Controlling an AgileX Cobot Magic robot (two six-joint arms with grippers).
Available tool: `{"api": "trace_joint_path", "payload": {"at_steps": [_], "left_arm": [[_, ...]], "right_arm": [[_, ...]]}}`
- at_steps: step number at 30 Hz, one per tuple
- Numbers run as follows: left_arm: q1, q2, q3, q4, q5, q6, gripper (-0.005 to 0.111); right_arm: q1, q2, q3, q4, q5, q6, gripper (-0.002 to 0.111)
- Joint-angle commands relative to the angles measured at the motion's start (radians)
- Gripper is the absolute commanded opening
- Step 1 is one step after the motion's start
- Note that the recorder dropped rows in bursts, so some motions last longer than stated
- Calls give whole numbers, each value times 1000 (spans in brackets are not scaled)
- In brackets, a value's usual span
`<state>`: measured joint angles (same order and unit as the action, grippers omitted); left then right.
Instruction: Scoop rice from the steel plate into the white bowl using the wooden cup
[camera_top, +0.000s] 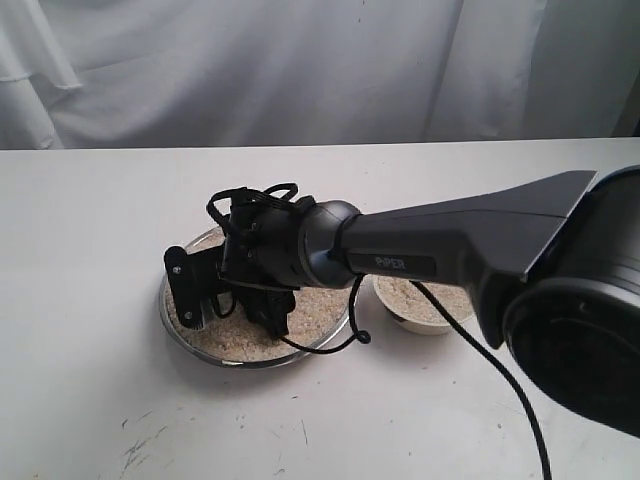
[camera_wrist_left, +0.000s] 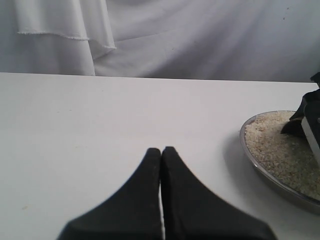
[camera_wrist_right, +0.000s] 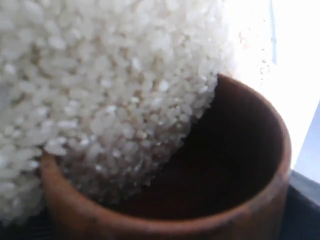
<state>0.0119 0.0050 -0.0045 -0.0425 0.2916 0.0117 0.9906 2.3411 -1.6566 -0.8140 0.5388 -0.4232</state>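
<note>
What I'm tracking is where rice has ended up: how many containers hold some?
3. The steel plate, left in the exterior view, covered in rice; the white bowl right of it, behind the arm; the wooden cup, shown only by the right wrist view, rice filling half its mouth.

Soft, even light fills your scene: the white worktop (camera_top: 80, 300) reads bright, with only a faint shadow hugging the steel plate (camera_top: 250, 363). In your right wrist view the rice (camera_wrist_right: 100, 100) is blurred and nearly washed out. Glare beside it burns to pure white, while the inside of the wooden cup (camera_wrist_right: 250, 210) falls into deep shade. Your left gripper (camera_wrist_left: 161, 150) sits out of focus against its lens. The right arm (camera_top: 580, 330) looms large and dark at near right.
</note>
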Motion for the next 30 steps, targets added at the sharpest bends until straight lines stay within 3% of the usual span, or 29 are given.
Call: {"api": "trace_joint_path", "payload": {"at_steps": [1,30], "left_arm": [[-2,-5,5,-1,-6,-3,0],[-2,-5,5,-1,-6,-3,0]], "right_arm": [[-25,33,13,98,-49,3,0],[-125,33,13,616,-113,-340,0]]}}
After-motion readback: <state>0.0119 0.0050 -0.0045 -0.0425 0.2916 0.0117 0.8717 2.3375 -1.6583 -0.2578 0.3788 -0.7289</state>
